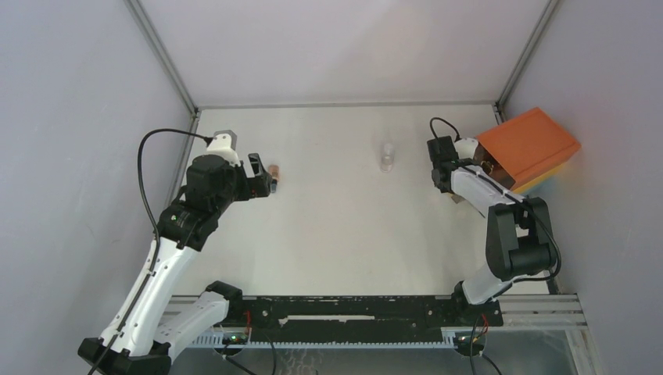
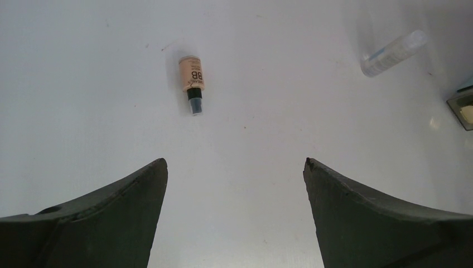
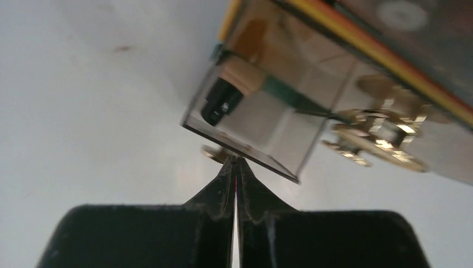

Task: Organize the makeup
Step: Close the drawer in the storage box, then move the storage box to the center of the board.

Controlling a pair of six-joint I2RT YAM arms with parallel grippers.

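A peach bottle with a black cap [image 2: 191, 81] lies on the white table just ahead of my left gripper [image 2: 234, 167], which is open and empty. From above, that bottle [image 1: 274, 173] sits right at the tips of the left gripper [image 1: 262, 178]. My right gripper [image 3: 235, 161] is shut, its tips near the small gold knob [image 3: 215, 152] of a clear drawer [image 3: 262, 120] that stands out from the orange-topped box [image 1: 528, 148]. Inside that drawer lies another peach bottle with a black cap [image 3: 226, 95]. The right gripper [image 1: 456, 173] is beside the box.
A clear plastic bottle [image 1: 386, 156] lies mid-table toward the back; in the left wrist view that clear bottle [image 2: 393, 51] is at upper right. A small drawer corner [image 2: 463, 109] shows at the right edge. More gold knobs [image 3: 379, 139] are on the box front. Walls enclose the table.
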